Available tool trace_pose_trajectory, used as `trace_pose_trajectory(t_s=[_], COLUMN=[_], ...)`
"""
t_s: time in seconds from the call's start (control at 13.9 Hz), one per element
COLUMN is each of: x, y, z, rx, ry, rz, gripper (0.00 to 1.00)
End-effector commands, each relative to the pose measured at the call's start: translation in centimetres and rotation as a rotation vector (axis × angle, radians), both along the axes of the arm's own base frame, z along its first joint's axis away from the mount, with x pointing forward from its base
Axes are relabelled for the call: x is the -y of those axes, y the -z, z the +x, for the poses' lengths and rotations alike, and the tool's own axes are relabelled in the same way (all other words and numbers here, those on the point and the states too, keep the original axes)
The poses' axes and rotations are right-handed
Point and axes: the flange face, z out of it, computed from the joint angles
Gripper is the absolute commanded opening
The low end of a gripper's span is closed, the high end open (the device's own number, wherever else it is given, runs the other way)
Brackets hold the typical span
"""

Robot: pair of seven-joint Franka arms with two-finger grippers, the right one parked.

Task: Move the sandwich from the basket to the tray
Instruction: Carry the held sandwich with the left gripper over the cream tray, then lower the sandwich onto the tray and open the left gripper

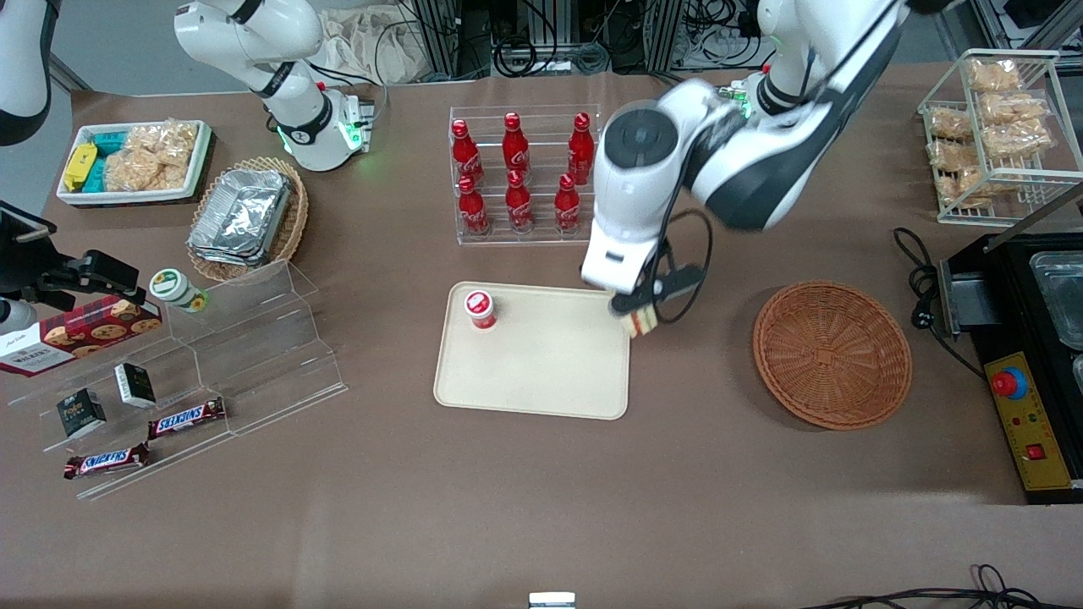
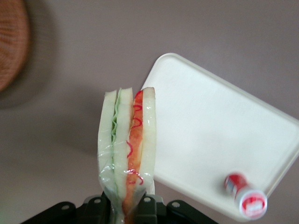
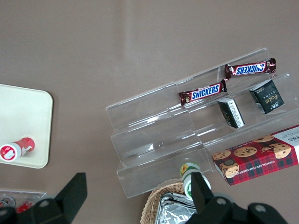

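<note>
While the pincer (image 1: 640, 315) grips the sandwich (image 2: 127, 149) over the tray (image 1: 541, 372) rim (cup (image 1: 480, 309) nearby), carry inward before lowering.

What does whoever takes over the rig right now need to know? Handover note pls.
Gripper: shut on the sandwich, held in the air over the tray's edge nearest the basket.
Basket: nothing in it, toward the working arm's end of the table.
Tray: holds only a small red-capped bottle.
Done: sandwich lifted out and carried to the tray's edge.
Left: move in over bare tray, lower, release.
</note>
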Motion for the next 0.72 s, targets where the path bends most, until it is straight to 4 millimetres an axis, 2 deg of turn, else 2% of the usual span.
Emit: trace_pose_trajectory(t_s=[0.0, 0.14, 0.22, 0.43, 0.65], x=[1.8, 3.1, 3.1, 3.8, 4.1], y=[7.0, 10.3, 11.4, 14.0, 16.7], z=[2.0, 1.7, 1.8, 1.3, 0.9], rx=[0.011, -0.001, -0.013, -0.044, -0.022], ry=[-0.064, -0.064, -0.064, -0.049, -0.024], rz=[-0.031, -0.058, -0.064, -0.074, -0.011], gripper=[0.22, 0.22, 0.22, 0.22, 0.24])
